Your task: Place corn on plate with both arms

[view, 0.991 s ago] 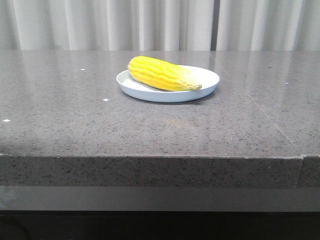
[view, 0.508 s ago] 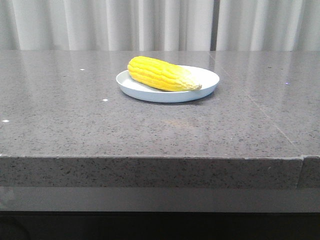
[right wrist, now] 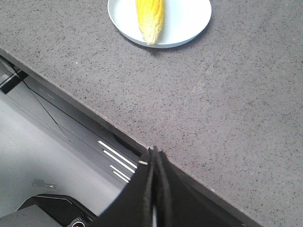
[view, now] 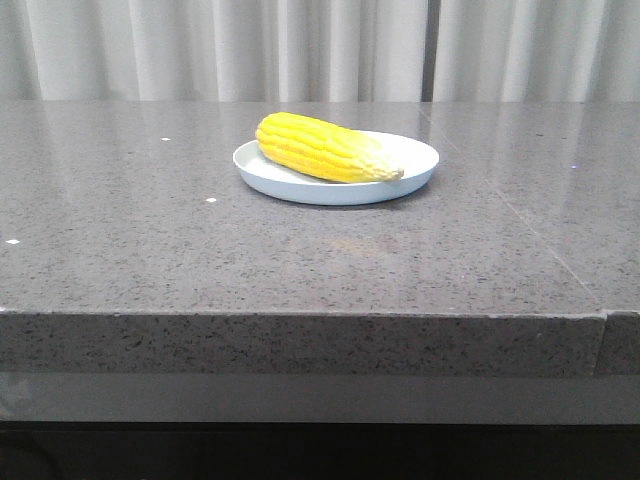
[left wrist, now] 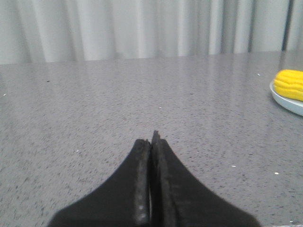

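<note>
The yellow corn lies on the pale blue-white plate in the middle of the grey table, its paler tip pointing right. Neither gripper shows in the front view. My left gripper is shut and empty, low over the table, with the corn and plate far off at the frame's edge. My right gripper is shut and empty over the table's front edge, well back from the corn on the plate.
The grey stone table has a seam on its right part and a front edge. White curtains hang behind it. The robot's base and the floor show below the table edge in the right wrist view.
</note>
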`<move>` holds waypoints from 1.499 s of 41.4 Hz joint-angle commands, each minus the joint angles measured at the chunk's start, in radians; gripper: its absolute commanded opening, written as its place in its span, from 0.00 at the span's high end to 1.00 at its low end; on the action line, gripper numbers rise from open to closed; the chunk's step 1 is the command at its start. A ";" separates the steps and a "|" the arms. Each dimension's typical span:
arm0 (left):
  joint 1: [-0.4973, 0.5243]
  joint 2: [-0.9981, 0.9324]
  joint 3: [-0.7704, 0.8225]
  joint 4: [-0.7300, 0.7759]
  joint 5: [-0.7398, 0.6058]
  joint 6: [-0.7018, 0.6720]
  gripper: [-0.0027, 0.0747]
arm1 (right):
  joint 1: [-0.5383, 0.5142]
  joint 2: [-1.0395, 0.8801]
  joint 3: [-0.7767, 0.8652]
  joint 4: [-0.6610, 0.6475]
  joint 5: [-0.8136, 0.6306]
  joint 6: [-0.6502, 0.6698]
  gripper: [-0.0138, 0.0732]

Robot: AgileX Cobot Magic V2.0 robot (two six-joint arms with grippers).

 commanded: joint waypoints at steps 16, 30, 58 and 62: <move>0.027 -0.059 0.080 0.112 -0.138 -0.192 0.99 | -0.002 0.003 -0.024 -0.008 -0.071 -0.008 0.94; 0.027 -0.059 0.080 0.112 -0.141 -0.192 0.99 | -0.002 0.003 -0.024 -0.008 -0.071 -0.008 0.94; 0.027 -0.059 0.080 0.112 -0.141 -0.192 0.99 | -0.067 -0.040 0.031 -0.009 -0.145 -0.008 0.94; 0.027 -0.059 0.080 0.112 -0.141 -0.192 0.99 | -0.179 -0.128 0.171 0.020 -0.342 -0.008 0.94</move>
